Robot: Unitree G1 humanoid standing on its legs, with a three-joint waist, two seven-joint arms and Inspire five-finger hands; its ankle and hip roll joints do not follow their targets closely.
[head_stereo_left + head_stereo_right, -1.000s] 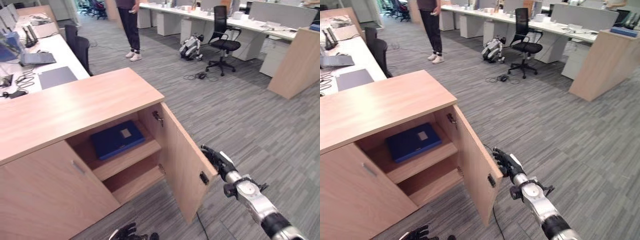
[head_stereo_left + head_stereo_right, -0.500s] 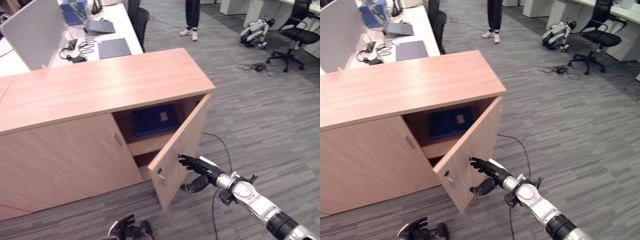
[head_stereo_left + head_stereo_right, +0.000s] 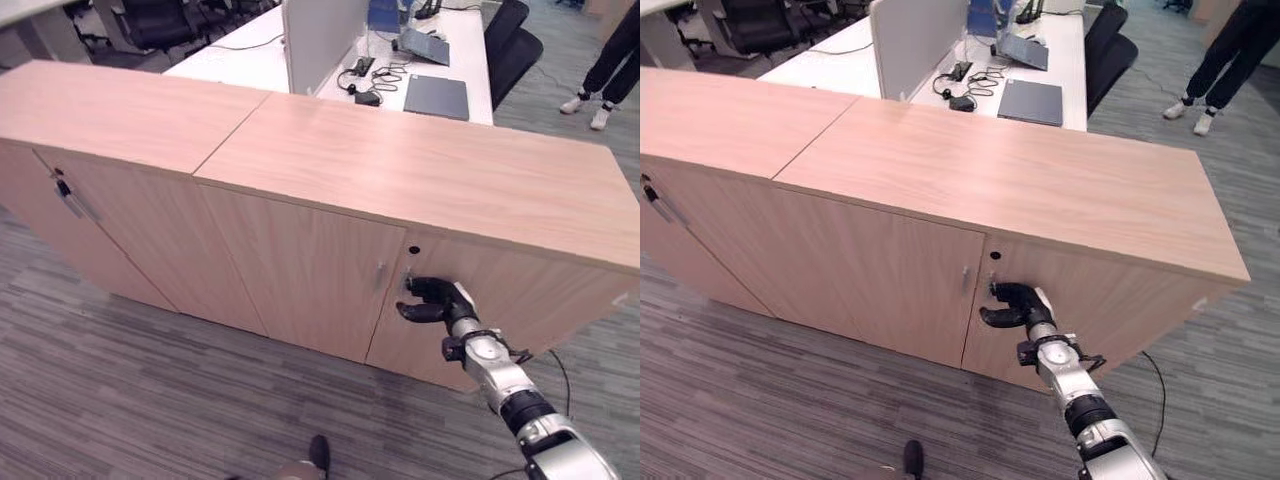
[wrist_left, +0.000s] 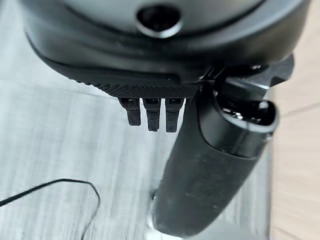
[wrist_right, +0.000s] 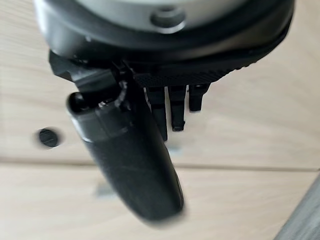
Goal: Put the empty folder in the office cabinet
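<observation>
The person is cut off above the legs.

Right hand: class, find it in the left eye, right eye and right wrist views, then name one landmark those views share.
Left eye view: right hand at lower right, against the cabinet door.
Right eye view: just right of centre, low, at the same door's edge.
Right wrist view: close up, its thumb across the wood.
Shared landmark: the dark round keyhole beside the hand.
</observation>
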